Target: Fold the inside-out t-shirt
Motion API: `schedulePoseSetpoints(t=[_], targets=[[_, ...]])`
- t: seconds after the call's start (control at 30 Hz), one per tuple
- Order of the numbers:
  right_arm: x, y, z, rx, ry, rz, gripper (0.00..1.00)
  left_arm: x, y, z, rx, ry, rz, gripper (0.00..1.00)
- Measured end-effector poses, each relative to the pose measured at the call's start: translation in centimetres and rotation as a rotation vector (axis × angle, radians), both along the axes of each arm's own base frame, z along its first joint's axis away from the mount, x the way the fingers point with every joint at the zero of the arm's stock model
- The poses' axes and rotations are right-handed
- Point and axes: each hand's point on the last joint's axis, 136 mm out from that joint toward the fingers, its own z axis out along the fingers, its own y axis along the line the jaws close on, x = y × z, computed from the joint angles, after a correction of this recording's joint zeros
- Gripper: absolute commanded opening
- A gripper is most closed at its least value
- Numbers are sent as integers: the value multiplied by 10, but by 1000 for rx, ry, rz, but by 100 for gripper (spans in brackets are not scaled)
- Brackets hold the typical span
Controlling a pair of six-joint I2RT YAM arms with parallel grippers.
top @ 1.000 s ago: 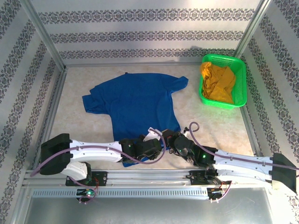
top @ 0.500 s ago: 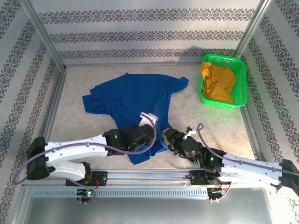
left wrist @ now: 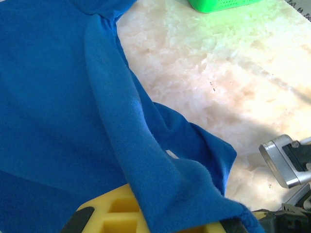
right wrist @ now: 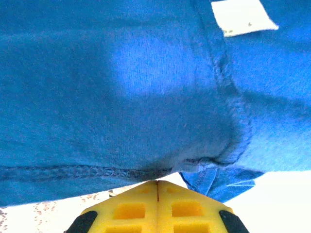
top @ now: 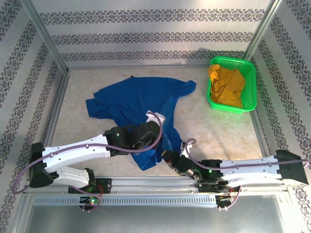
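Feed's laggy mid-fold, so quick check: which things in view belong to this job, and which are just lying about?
Job: inside-out blue t-shirt; left gripper, shut on its fabric; right gripper, shut at its hem.
Lying about: green basket; mustard-yellow garment inside it.

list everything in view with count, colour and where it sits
t-shirt: one, royal blue, middle of the table, near edge bunched up
label: one, white, on the t-shirt beside a seam
basket: one, green, far right corner of the table
garment: one, mustard yellow, inside the basket
table: one, pale marbled, under everything
left arm: one, white and black, from near left, yellow jaws shut on the t-shirt
right arm: one, white and black, from near right, yellow jaws shut on the t-shirt
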Motion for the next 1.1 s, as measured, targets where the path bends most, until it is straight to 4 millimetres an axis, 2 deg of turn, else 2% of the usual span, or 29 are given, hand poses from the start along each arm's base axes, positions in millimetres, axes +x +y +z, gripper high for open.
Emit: schedulePoseSetpoints(t=[0.07, 0.2, 0.27, 0.43, 0.63, 0.73, 0.9, 1.0, 1.1], targets=[[-8, 5, 3, -8, -18, 21, 0, 2, -2, 0, 11, 9, 1, 0], [-30, 21, 25, 39, -46, 76, 0, 2, -6, -4, 29, 24, -4, 0], [-33, 22, 26, 55, -46, 65, 0, 2, -6, -8, 40, 34, -8, 0], [-13, 3, 9, 33, -55, -52, 0, -1, -7, -6, 46, 43, -22, 0], [43, -33, -10, -30, -54, -261, 0, -3, -14, 16, 10, 44, -53, 0], [55, -40, -12, -43, -47, -289, 0, -7, -18, 21, -8, 59, -73, 0], [55, -31, -18, -77, -32, -248, 0, -13, -24, 29, -44, 93, -111, 0], [58, -13, -16, -89, -20, -227, 0, -16, -28, 32, -67, 114, -132, 0], [69, 5, -25, -96, 0, -229, 0, -20, -32, 39, -96, 139, -156, 0]])
